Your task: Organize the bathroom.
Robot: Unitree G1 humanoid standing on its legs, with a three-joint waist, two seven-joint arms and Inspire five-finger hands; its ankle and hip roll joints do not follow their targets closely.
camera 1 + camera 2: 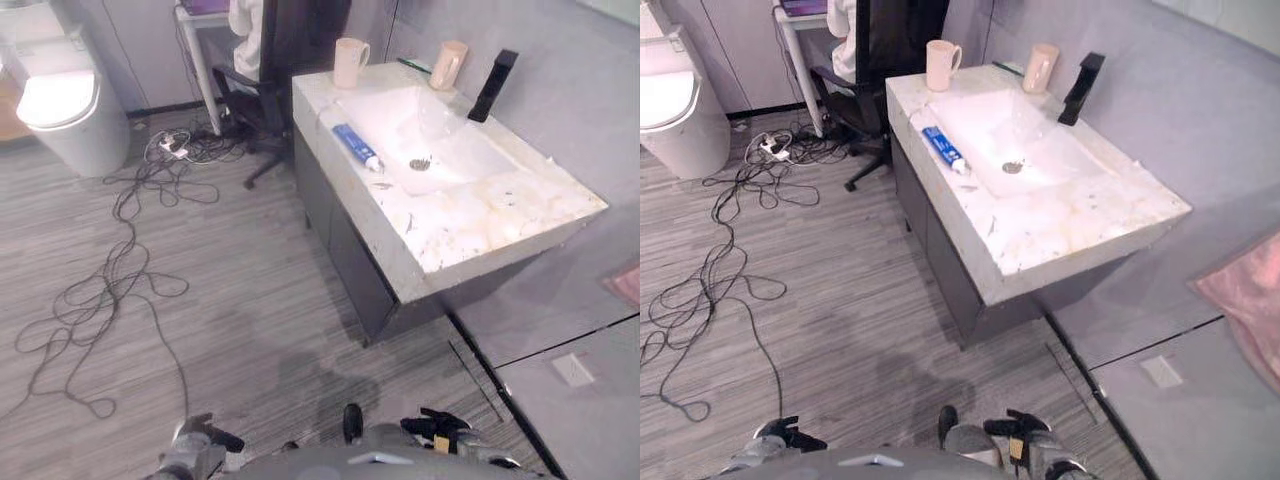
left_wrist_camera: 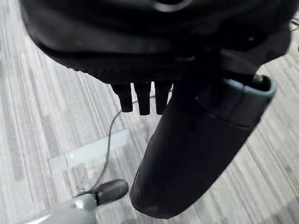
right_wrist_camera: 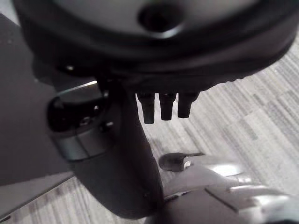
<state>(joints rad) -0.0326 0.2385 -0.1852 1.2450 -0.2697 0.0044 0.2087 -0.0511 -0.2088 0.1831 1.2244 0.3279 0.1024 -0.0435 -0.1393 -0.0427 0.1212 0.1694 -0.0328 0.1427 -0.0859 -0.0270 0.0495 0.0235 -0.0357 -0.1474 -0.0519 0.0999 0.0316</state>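
A blue and white toothpaste tube (image 1: 356, 146) lies on the white marble counter (image 1: 470, 225), on the sink's left rim. Two cream cups stand at the counter's far end: one with a handle (image 1: 350, 62) on the left corner, the other (image 1: 448, 65) beside the black faucet (image 1: 492, 86). My left hand (image 1: 205, 442) and right hand (image 1: 437, 426) hang low beside me, well short of the counter. In the wrist views the left hand's fingers (image 2: 142, 98) and the right hand's fingers (image 3: 163, 106) are relaxed over the striped floor, holding nothing.
A white toilet (image 1: 65, 105) stands at the far left. Black cables (image 1: 120, 250) and a power strip (image 1: 172, 147) sprawl across the floor between it and the sink cabinet. A person sits on a black office chair (image 1: 270, 95) behind the counter. A pink cloth (image 1: 1250, 300) hangs on the right wall.
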